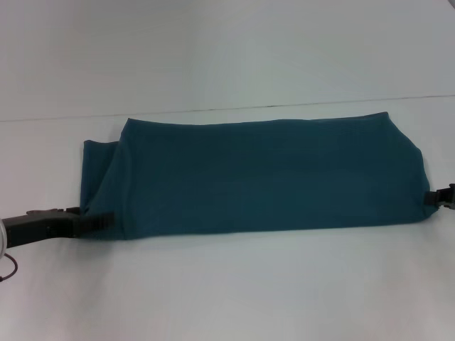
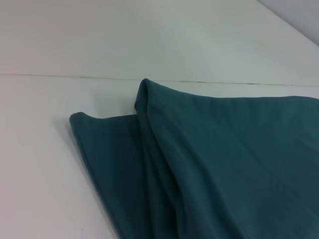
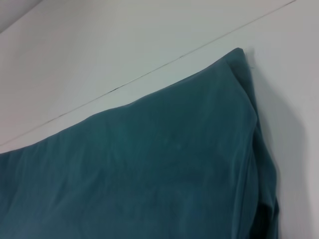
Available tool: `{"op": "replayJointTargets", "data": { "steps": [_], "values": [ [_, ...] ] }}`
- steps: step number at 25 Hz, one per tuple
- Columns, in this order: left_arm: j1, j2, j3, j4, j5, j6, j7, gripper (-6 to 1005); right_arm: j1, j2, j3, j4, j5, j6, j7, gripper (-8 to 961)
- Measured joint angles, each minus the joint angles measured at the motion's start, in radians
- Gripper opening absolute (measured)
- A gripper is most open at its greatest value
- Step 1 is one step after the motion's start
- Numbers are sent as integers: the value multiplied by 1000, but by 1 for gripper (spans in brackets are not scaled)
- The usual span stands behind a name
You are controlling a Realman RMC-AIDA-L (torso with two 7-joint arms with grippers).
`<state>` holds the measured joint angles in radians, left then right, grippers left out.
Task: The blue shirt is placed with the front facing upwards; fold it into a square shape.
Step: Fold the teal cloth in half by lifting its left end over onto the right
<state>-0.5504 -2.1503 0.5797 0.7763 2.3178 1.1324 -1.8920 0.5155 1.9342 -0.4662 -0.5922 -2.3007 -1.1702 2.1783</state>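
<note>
The blue shirt (image 1: 263,174) lies folded into a long band across the white tabletop (image 1: 227,291), its plain side up with no lettering showing. Nothing else rests on the tabletop near it; a thin dark seam (image 1: 284,106) crosses the surface just behind the shirt's far edge.

The left gripper (image 1: 99,220) sits low at the shirt's near left corner, its dark fingers touching the cloth edge; whether they are clamped on the cloth cannot be told. The right gripper (image 1: 437,199) shows only as a small dark piece at the shirt's right end, touching the near right corner, and it is shut.

At the left end a lower layer of cloth (image 2: 99,144) sticks out past the upper fold, whose rounded edge stands slightly raised. The right end tapers to a neat corner (image 3: 238,52). Bare tabletop lies open in front, behind, and past both ends.
</note>
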Motion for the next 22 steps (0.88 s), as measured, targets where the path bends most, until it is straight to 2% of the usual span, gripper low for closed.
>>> {"op": "replayJointTargets", "data": {
  "steps": [13, 22],
  "values": [
    [0, -4, 31, 5, 34, -7, 1, 811, -4, 0, 0, 0, 6, 0, -2, 2],
    [-1, -8, 36, 24, 39, -9, -10, 572, -10, 1, 0, 0, 14, 0, -11, 2]
  ]
}}
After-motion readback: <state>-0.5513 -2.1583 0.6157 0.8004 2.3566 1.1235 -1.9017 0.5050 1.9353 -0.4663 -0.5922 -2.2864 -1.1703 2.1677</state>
